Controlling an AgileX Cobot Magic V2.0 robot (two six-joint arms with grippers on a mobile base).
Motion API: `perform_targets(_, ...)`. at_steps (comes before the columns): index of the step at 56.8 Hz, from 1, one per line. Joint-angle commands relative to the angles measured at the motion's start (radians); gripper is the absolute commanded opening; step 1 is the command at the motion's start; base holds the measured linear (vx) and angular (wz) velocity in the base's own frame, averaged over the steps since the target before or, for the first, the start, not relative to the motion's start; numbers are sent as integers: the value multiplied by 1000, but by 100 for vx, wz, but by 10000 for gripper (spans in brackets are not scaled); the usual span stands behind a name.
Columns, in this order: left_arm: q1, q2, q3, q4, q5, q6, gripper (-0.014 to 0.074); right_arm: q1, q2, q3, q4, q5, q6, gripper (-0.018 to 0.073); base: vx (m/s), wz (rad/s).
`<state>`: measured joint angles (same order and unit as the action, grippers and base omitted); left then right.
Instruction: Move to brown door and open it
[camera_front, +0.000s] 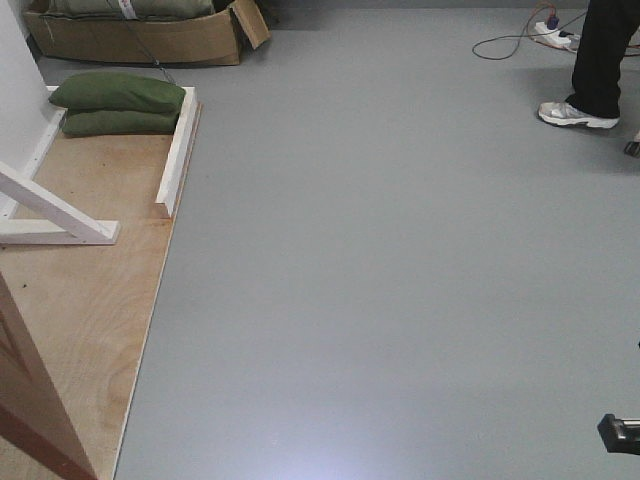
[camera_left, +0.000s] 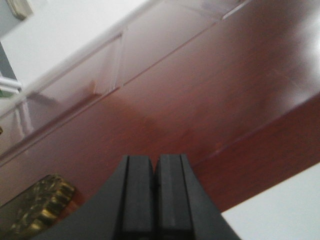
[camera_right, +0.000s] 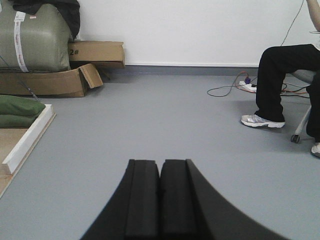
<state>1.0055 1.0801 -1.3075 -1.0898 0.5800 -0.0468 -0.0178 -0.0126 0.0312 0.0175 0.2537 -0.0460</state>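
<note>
The brown door (camera_left: 200, 95) fills the left wrist view, glossy reddish-brown with recessed panels, seen tilted and very close. Its ornate brass handle plate (camera_left: 37, 205) shows at the lower left of that view. My left gripper (camera_left: 155, 159) is shut with nothing between its pads, its tips close to the door face, to the right of the brass. In the front view only a reddish-brown edge of the door (camera_front: 35, 400) shows at the bottom left. My right gripper (camera_right: 160, 162) is shut and empty, pointing across bare grey floor.
White wooden frame braces (camera_front: 60, 215) and a white rail (camera_front: 178, 150) stand on a plywood base (camera_front: 90, 290). Green sandbags (camera_front: 118, 103) and a cardboard box (camera_front: 140, 38) lie behind. A seated person's leg (camera_front: 598, 70) and a power strip (camera_front: 552, 35) are at the far right.
</note>
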Motion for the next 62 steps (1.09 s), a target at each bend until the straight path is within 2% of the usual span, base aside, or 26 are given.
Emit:
perform_targets(1,-10,18,-20,-28,-99,0,-6,2,-11,6,-4,-75,-5,0,0,0)
perform_targets(13,-14,21,-20,-28,-364,0,-6,2,-11,6,-4,-75,-5,0,0,-1)
perform_targets(21,-65,49,-20,-28,-468,0,-6,2,-11,6,-4,-75,-5,0,0,-1)
perform_targets(27,-139,75,-21,-17,-471,0,-6,2,-11,6,-4,-75,-5,0,0,0)
perform_targets(36,-282,122,-21,-14,-480,0,-6,2,-11,6,-4,-75,-5,0,0,0)
perform_targets(44,-393,162,-71,69,-490,0,-6,2,-11,6,-4,-75,-5,0,0,0)
perform_targets(53,-467,211,-201,216,-489,0,-6,2,-11,6,-4,-75,-5,0,0,0)
perform_targets(57,-495,233,-252,243,-489,0,-6,2,-11,6,-4,-75,-5,0,0,0)
perform_targets(62,-528,255,-296,243,-489,0,-6,2,-11,6,-4,-75,-5,0,0,0)
